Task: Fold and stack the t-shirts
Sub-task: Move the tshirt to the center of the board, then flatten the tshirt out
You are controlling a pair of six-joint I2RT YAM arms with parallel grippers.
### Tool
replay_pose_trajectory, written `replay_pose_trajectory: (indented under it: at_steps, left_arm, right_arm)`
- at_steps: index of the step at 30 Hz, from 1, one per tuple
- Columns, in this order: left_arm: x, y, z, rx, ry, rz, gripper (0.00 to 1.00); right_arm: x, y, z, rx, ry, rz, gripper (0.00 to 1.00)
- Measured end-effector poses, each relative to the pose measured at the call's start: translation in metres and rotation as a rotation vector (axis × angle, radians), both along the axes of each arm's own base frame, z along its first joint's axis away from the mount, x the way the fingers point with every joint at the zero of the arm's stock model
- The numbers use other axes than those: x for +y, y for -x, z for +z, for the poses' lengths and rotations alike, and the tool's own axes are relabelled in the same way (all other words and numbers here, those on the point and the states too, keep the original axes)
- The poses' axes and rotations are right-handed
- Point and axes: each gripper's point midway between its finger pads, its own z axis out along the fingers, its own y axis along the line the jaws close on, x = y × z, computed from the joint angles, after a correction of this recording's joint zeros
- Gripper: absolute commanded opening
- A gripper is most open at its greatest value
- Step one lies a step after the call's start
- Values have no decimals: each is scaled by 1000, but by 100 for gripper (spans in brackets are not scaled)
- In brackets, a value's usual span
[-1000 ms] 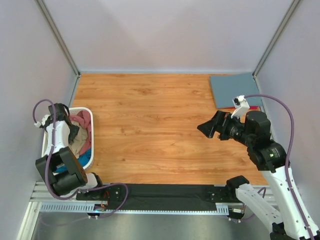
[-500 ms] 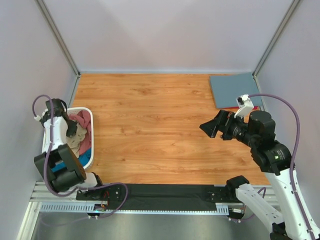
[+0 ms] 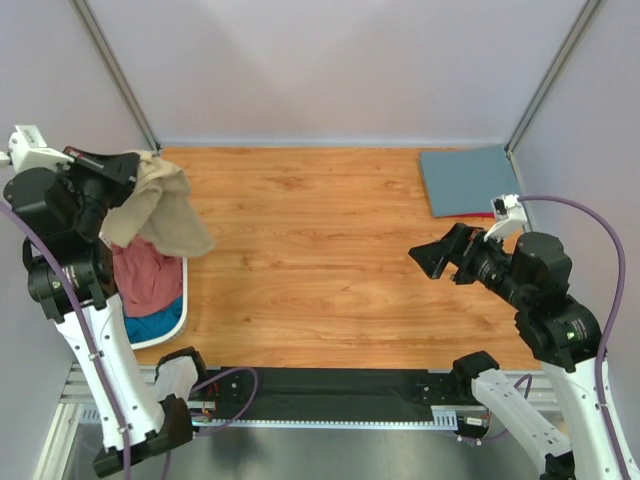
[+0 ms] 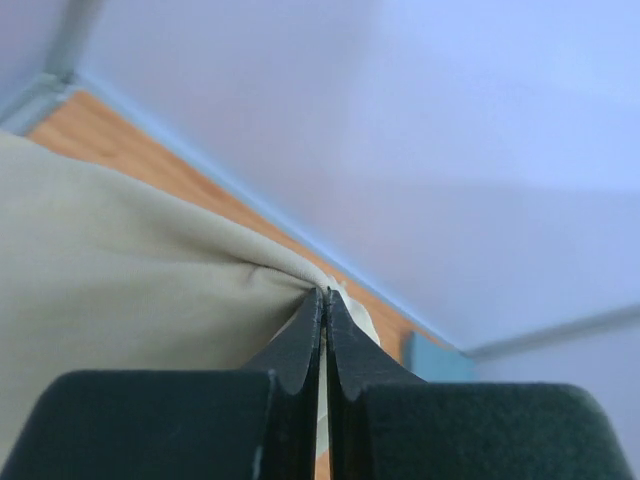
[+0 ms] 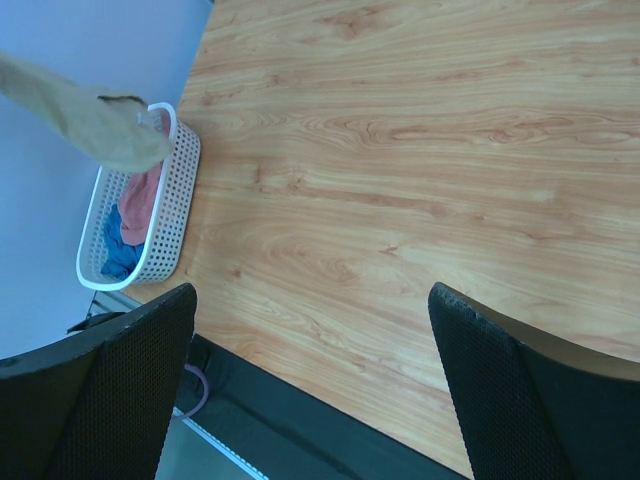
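Observation:
My left gripper (image 3: 128, 163) is raised high above the basket, shut on a fold of the tan t-shirt (image 3: 160, 212), which hangs down from it in a bunch. In the left wrist view the fingers meet tightly at the gripper's tip (image 4: 327, 293) with tan t-shirt cloth (image 4: 120, 270) pinched between them. A dusty pink t-shirt (image 3: 145, 275) and a teal one (image 3: 152, 324) lie in the basket below. A folded slate blue t-shirt (image 3: 470, 178) lies at the far right corner, with a red edge (image 3: 492, 214) under it. My right gripper (image 3: 432, 258) hovers open over the table's right side, holding nothing (image 5: 312, 290).
The white slatted laundry basket (image 3: 181, 300) stands at the table's left edge, also seen from the right wrist (image 5: 165, 210). Grey walls close in the left, back and right. A black rail runs along the near edge (image 3: 330, 385).
My left gripper shut on the tan t-shirt inside the basket and rose high, pulling the shirt up out of it. The right arm drifted slightly to the right, still open.

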Motion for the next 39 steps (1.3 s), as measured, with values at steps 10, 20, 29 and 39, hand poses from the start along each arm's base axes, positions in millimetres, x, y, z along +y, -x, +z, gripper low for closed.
replay_pose_trajectory:
  at_steps: [10,20,29,39]
  left_arm:
    - [-183,16,-2,8,58,-730,0]
    - [-254,35,-248,592,14,-989,69]
    - [-215,50,-303,711,-136,-863,79]
    - [-206,87,-406,965,-97,-881,79]
  right_arm:
    - [0,0,-4,25,-11,-12,100]
    - [5,-20,-62,207,53,-22,95]
    - [10,-39,-156,511,130,-66,84]
    - [7,-76,-223,656,226,-156,85]
